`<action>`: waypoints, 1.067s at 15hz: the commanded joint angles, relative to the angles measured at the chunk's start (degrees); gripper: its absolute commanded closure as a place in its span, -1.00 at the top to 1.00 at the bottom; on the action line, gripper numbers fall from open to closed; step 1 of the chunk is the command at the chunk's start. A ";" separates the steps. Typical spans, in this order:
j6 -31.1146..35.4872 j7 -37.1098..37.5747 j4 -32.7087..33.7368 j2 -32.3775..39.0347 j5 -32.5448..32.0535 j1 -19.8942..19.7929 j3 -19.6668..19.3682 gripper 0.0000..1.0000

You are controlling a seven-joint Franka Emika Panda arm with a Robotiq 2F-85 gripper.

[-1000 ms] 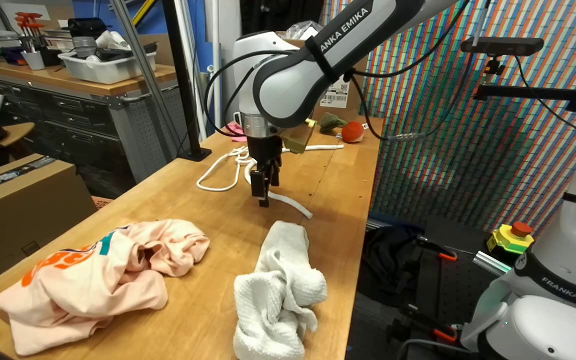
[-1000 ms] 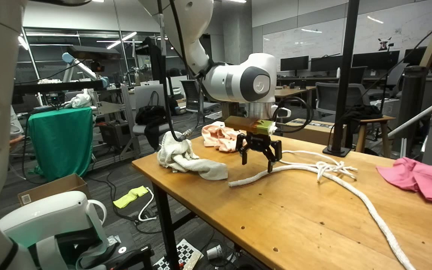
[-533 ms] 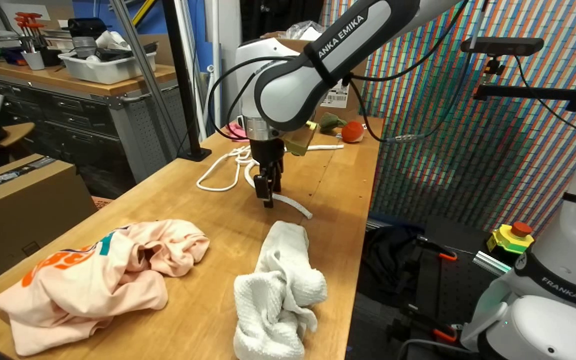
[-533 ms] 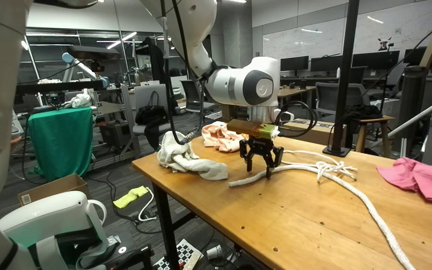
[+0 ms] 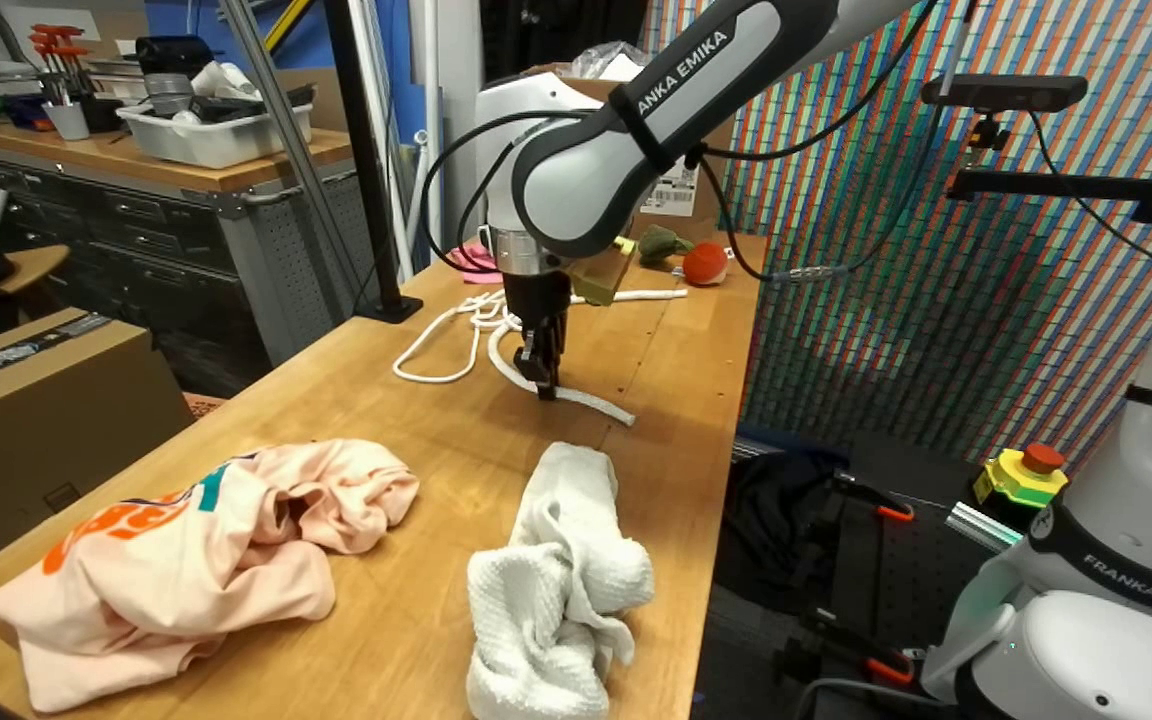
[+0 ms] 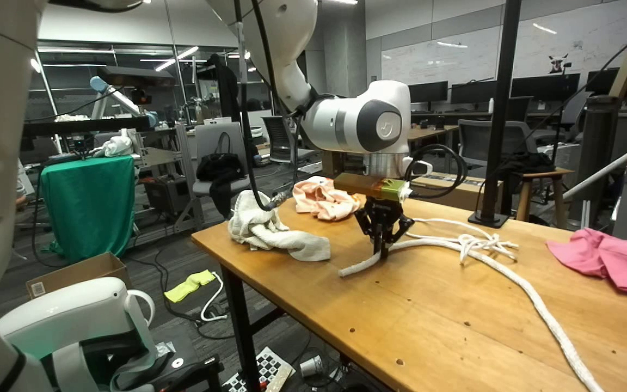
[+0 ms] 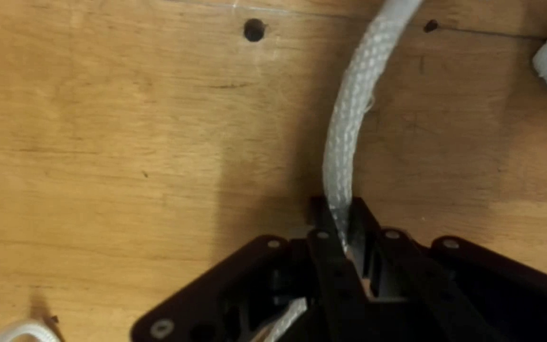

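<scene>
Rope (image 7: 342,137) gripped by end effector (image 7: 339,211), white bin (image 5: 198,146) on workbench (image 5: 101,160), grey and black items (image 5: 228,108) inside

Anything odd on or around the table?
In an exterior view, a yellow cloth and short white cord lie on the floor, and a white cup-like container is tipped on its side there, maybe dropped. On the table, the white rope between the jaws shows a small stray thread in the wrist view.
</scene>
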 commanded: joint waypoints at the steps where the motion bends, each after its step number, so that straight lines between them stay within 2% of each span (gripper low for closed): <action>1: -1.06 0.08 -0.31 -0.88 -1.41 0.36 -0.61 -0.67; 4: -3.52 0.35 -1.19 -1.79 -3.20 0.29 -1.31 -0.62; 16: -10.92 2.60 -7.63 -6.72 -8.23 -2.99 -6.82 -0.65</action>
